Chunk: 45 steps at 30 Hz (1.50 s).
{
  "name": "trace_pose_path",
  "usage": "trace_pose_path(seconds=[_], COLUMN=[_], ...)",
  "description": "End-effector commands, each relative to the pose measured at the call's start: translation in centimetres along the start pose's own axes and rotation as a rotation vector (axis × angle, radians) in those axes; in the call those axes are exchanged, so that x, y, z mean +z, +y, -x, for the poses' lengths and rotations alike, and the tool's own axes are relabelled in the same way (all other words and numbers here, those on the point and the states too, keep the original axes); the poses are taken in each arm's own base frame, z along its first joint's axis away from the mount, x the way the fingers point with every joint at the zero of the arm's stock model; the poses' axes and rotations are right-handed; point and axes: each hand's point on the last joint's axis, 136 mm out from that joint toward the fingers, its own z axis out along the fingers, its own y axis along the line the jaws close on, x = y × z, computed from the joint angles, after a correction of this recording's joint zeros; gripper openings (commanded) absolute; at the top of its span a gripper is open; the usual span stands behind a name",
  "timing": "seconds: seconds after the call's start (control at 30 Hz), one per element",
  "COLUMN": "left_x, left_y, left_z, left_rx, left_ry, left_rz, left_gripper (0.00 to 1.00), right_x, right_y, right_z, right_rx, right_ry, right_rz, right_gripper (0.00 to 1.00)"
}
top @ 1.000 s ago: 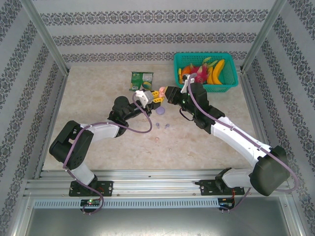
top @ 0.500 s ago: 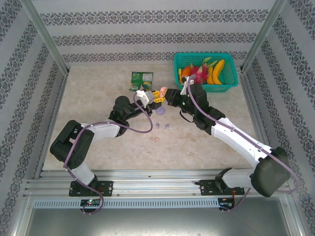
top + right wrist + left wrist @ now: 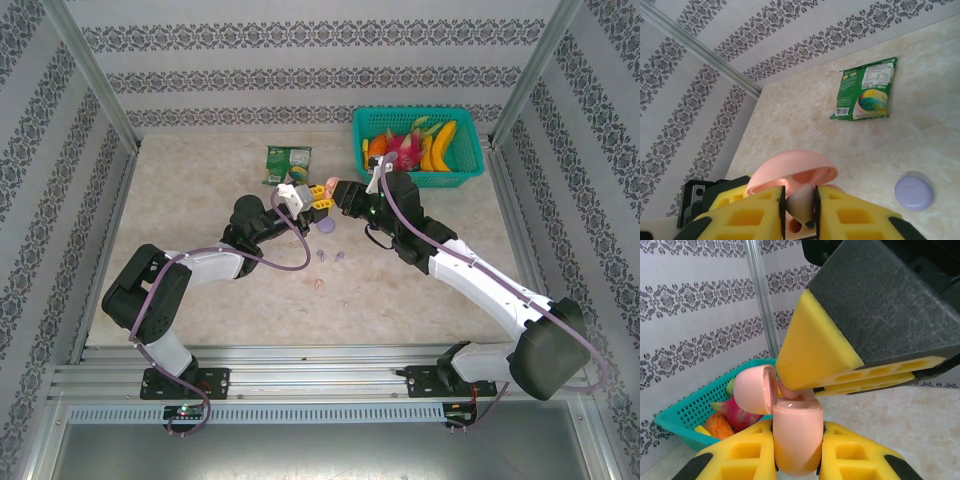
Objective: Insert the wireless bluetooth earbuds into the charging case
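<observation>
Left wrist view: left fingers point(image 3: 740, 455) clamped the pink charging case point(image 3: 795, 437)

That case's lid point(image 3: 754, 390) stood hinged open. The right fingers point(image 3: 860, 217) were closed on a pale pink earbud point(image 3: 800, 202), held at the case's open mouth; whether it sat in its socket could not be told. On the desk point(image 3: 200, 200), a lilac case point(image 3: 913, 192) lay just on the arm-base side of the pink charging case, with two lilac earbuds point(image 3: 340, 257) and another pink earbud point(image 3: 319, 285) farther that way.

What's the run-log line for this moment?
left tool: shut on pink case, lid open | right tool: pink earbud pinched at case opening | step: insertion
</observation>
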Motion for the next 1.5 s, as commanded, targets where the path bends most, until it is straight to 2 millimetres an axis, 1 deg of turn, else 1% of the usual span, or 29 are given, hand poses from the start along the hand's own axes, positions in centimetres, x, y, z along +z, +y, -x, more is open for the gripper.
trace_pose_path(seconds=[0.0,0.2,0.43,0.53,0.7,0.77,0.83,0.93,1.03,1.07,1.13,1.23,1.3,1.4,1.47], left_x=[0.3,0.2,0.1,-0.1,-0.4,-0.6,-0.8,-1.2,-1.6,-1.8,-2.2,-2.9,-3.3,-4.1,-4.6], left_y=[0.1,0.0,-0.1,-0.1,0.0,0.0,0.1,0.6,1.4,1.8,2.6,3.9,4.7,5.6,6.2], left_z=[2.6,2.2,1.6,1.5,1.0,0.8,0.7,0.6,0.8,0.9,1.3,1.8,2.1,2.4,2.5], left_rx=[0.022,0.005,-0.01,-0.009,-0.008,-0.006,-0.002,0.0,0.006,0.009,0.012,0.007,0.01,0.014,0.016], left_ry=[-0.083,-0.083,-0.076,-0.072,-0.059,-0.055,-0.051,-0.048,-0.052,-0.055,-0.067,-0.08,-0.083,-0.085,-0.084], left_rz=[0.003,0.005,0.006,0.01,0.028,0.035,0.043,0.064,0.096,0.11,0.138,0.179,0.206,0.245,0.269], left_gripper=[0.0,0.0,0.0,0.0,0.0,0.0,0.0,0.0,0.0,0.0,0.0,0.0,0.0,0.0,0.0], right_x=[0.3,-0.2,-0.2,-0.7,-3.1,-4.3,-5.6,-6.8,-7.2,-7.1,-6.5,-5.4,-4.6,-3.5,-3.0], right_y=[-1.4,-1.1,-0.9,-0.9,-0.8,-1.0,-1.4,-2.6,-4.6,-5.3,-6.3,-7.3,-7.6,-8.5,-9.2], right_z=[-1.7,-0.3,0.9,1.6,3.1,3.2,2.9,1.2,-1.9,-3.2,-6.3,-10.7,-13.2,-16.2,-17.7], right_rx=[0.003,0.008,0.015,0.025,0.05,0.049,0.047,0.045,0.056,0.062,0.065,0.04,0.032,0.04,0.048], right_ry=[0.069,0.045,0.026,0.009,-0.033,-0.039,-0.035,0.006,0.095,0.133,0.219,0.325,0.377,0.434,0.448], right_rz=[-0.048,-0.052,-0.052,-0.049,-0.03,-0.04,-0.057,-0.093,-0.158,-0.18,-0.212,-0.27,-0.307,-0.379,-0.439], right_gripper=[0.3,0.38,0.46,0.49,0.53,0.54,0.55,0.55,0.54,0.54,0.53,0.52,0.51,0.49,0.49])
